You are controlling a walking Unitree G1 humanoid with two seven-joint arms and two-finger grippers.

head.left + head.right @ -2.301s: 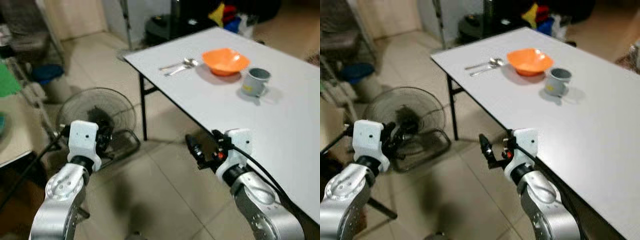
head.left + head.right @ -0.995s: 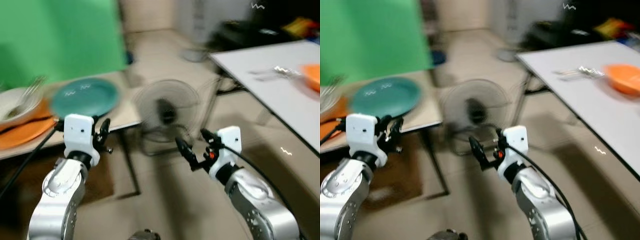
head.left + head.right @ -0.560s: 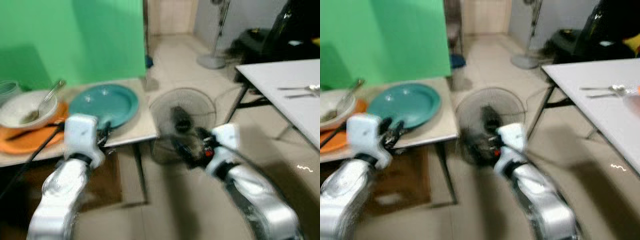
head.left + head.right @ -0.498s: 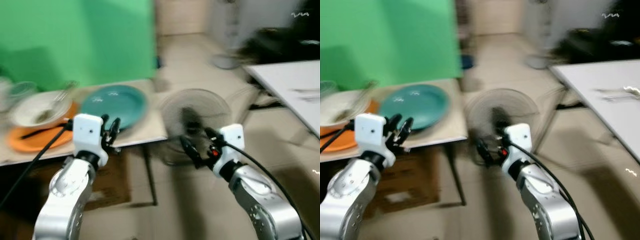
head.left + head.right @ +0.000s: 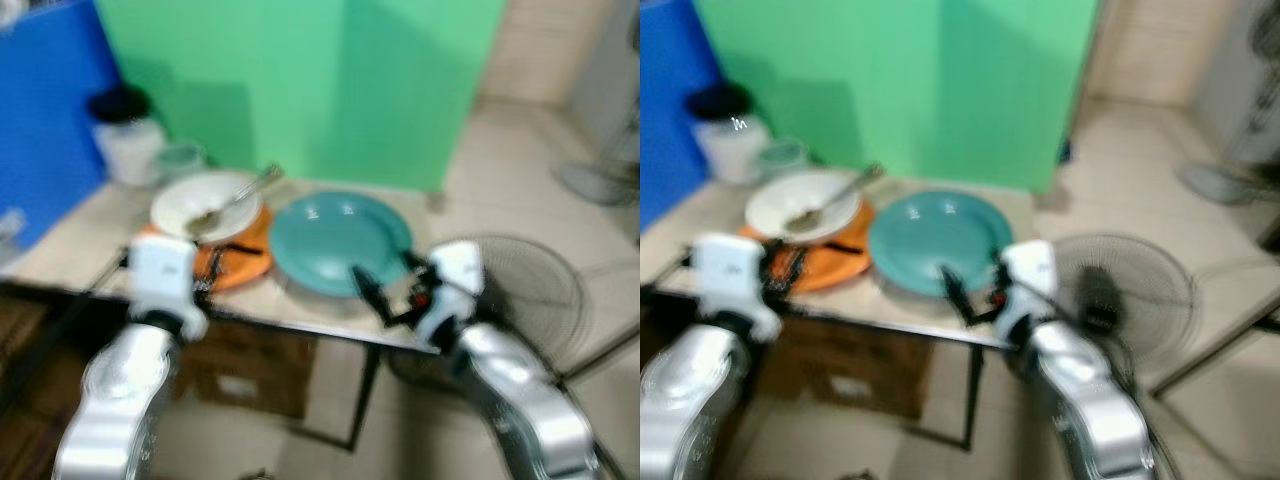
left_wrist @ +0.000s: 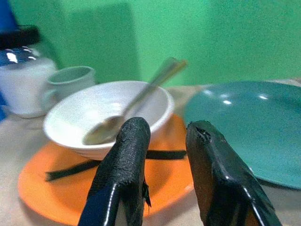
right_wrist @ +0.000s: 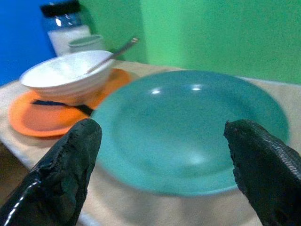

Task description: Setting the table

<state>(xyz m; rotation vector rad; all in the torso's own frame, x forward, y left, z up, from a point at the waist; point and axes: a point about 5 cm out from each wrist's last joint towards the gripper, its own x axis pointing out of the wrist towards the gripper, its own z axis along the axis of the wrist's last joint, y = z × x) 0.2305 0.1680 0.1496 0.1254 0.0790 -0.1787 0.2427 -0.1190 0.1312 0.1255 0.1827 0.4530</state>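
Now that the robot has turned from the white table w/ its orange bowl & mug, the head views, blurred, face a side table (image 5: pixel 310 318) by a green screen: the next pick-up spot, I'd judge. Left wrist: left gripper (image 6: pixel 164 155), jaws slightly apart, empty, near the white bowl (image 6: pixel 106 117) w/ spoon (image 6: pixel 136 101) on an orange plate (image 6: pixel 66 186). Right wrist: right gripper (image 7: pixel 162 162), jaws wide apart, just short of the teal plate (image 7: pixel 193 127).

On the worktop (image 5: pixel 70 245) there are two plates, one teal plate (image 5: pixel 340 242) and one orange plate (image 6: pixel 56 181); one white bowl (image 6: pixel 106 117) with one spoon (image 6: pixel 136 99) in it; one pale green cup (image 6: pixel 70 77); and one black-lidded jar (image 6: pixel 21 70). One floor fan (image 5: pixel 1120 290) stands beside it.
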